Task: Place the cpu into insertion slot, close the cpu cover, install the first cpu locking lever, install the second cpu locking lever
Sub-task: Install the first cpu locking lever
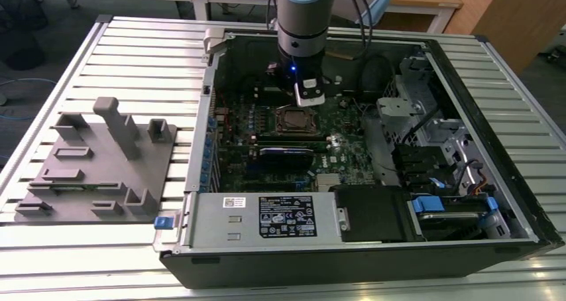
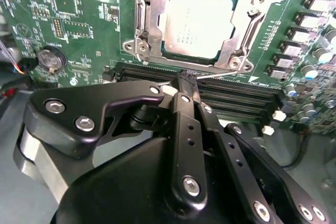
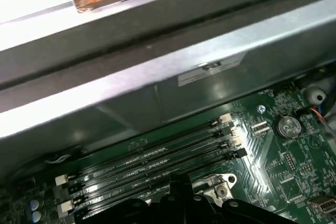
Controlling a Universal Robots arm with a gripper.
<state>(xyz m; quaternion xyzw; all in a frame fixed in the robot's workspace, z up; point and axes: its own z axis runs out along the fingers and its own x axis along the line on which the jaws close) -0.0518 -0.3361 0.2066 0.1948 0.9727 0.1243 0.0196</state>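
Black, screw-studded jaws on a grey-and-blue arm [image 1: 301,32]

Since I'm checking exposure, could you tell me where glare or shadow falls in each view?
Exterior view: table slats glare, case interior lies dark. Second wrist view: the cpu shines pale. First wrist view: a bright streak crosses the case wall.

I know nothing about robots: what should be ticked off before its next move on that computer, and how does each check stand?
1. Chip lying flat and square: ok.
2. Metal cover down around the chip: ok.
3. Gripper tip at the end of the thin lever: ok.
4. Thin lever locked down: cannot tell.
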